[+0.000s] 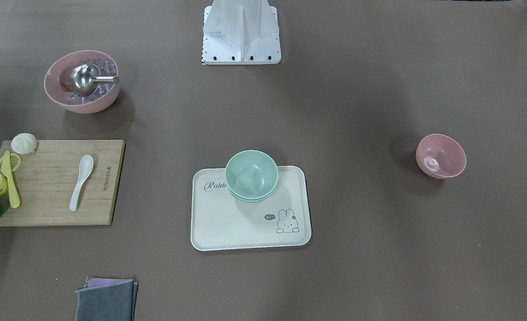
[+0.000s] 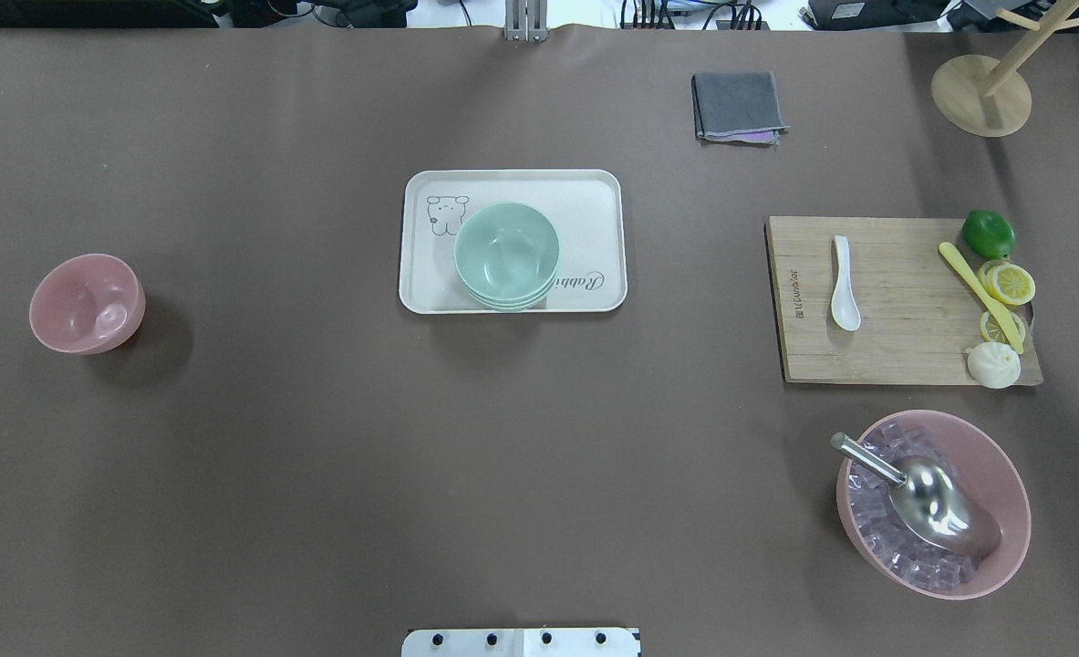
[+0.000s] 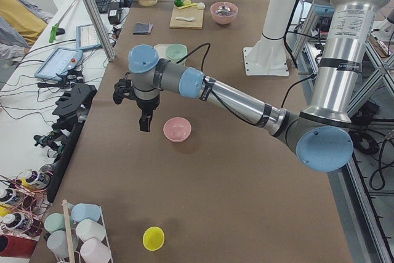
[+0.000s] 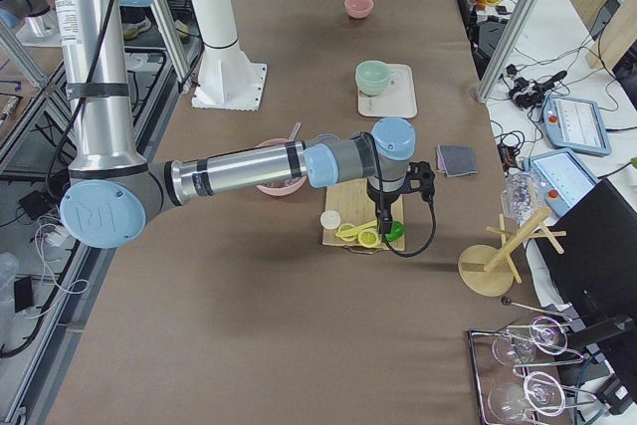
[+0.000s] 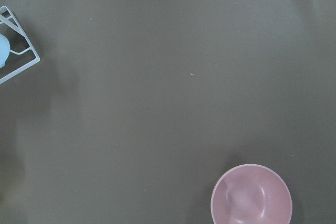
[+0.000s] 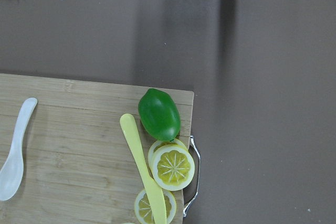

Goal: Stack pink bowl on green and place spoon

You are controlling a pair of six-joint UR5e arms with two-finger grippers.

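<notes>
A small empty pink bowl (image 2: 88,303) stands alone on the brown table; it also shows in the left wrist view (image 5: 251,195). Stacked green bowls (image 2: 507,255) sit on a cream tray (image 2: 430,283) at the table's middle. A white spoon (image 2: 845,297) lies on a wooden cutting board (image 2: 904,347). My left gripper (image 3: 144,124) hangs above the table beside the pink bowl (image 3: 177,129). My right gripper (image 4: 383,231) hangs over the board's lime end. Both show only in side views, so I cannot tell whether they are open or shut.
A large pink bowl (image 2: 931,502) holds ice cubes and a metal scoop. A lime (image 2: 988,234), lemon slices, a yellow knife and a bun lie on the board. A folded grey cloth (image 2: 738,107) and a wooden stand (image 2: 981,91) are at the far side.
</notes>
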